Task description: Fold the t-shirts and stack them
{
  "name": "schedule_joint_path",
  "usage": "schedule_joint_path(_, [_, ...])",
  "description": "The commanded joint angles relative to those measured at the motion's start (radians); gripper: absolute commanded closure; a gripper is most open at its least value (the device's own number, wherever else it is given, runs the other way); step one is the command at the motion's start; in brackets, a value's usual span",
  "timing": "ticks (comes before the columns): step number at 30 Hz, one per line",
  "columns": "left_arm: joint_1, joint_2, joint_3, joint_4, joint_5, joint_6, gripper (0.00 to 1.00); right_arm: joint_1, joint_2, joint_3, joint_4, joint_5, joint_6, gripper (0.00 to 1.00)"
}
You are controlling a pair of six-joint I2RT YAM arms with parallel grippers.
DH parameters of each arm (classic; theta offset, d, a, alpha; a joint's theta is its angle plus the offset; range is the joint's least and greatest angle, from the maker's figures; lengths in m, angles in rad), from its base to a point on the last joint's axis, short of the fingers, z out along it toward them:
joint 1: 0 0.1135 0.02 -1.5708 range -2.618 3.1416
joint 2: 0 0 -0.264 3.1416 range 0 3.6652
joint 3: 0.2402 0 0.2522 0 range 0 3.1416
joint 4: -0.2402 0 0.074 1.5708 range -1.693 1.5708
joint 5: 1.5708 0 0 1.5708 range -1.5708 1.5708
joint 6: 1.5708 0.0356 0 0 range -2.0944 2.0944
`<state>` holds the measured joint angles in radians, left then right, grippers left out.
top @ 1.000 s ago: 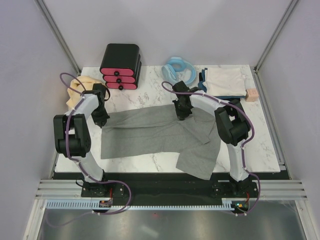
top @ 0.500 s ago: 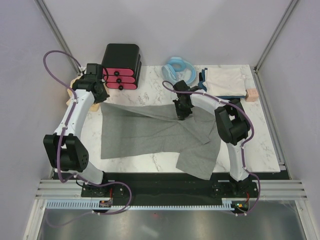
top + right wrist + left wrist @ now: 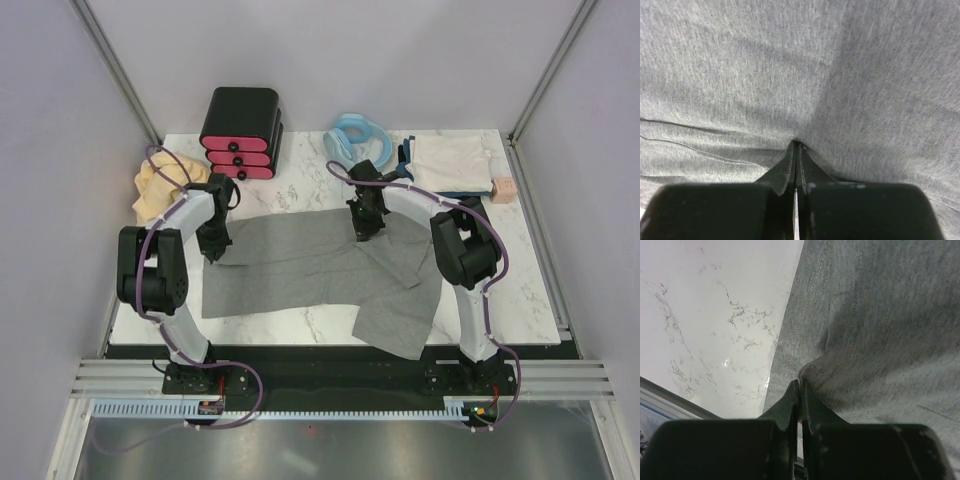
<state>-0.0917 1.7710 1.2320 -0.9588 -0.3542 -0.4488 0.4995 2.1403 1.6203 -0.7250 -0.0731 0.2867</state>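
White marble table point(image 3: 520, 280) fills the space between pale walls, with both arms reaching in from its near edge. At far left a tan-yellow t-shirt point(image 3: 152, 190) lies crumpled by the table's edge. Just beside it, the left gripper point(image 3: 213, 250) points down at the left border of the heather-grey t-shirt point(image 3: 300, 270). In the wrist view its fingers point(image 3: 790, 400) are pressed together on a small pucker of the grey cloth point(image 3: 875, 315) at the hem, with bare marble point(image 3: 715, 315) to the side. Behind, a black box with pink drawers point(image 3: 240, 135) stands at the far edge.

The grey shirt lies spread across the middle, and its right part droops toward the near edge. At its far border the right gripper point(image 3: 365, 232) is closed, pinching a fold of the fabric point(image 3: 790, 60), which creases around the tips point(image 3: 797, 145).

Farther right sit a pair of light-blue headphones, then a folded whitish t-shirt point(image 3: 450, 160) lying on a dark navy t-shirt point(image 3: 406, 158), and a small pink block point(image 3: 503, 188).
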Motion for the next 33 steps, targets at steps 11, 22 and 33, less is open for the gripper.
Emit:
schedule_joint_path(11, [0.001, 0.083, 0.400, -0.064, -0.401, 0.042, 0.98, -0.003, 0.007, -0.002, -0.057, -0.047, -0.012, 1.00])
schedule_joint_path(22, [-0.082, -0.005, 0.037, 0.008, -0.197, -0.048, 0.98, -0.009, 0.015, 0.009, -0.057, -0.062, -0.009, 1.00])
schedule_joint_path(33, [-0.082, 0.050, 0.058, -0.038, -0.178, -0.090, 0.78, -0.024, 0.003, 0.016, -0.062, -0.057, -0.012, 0.84])
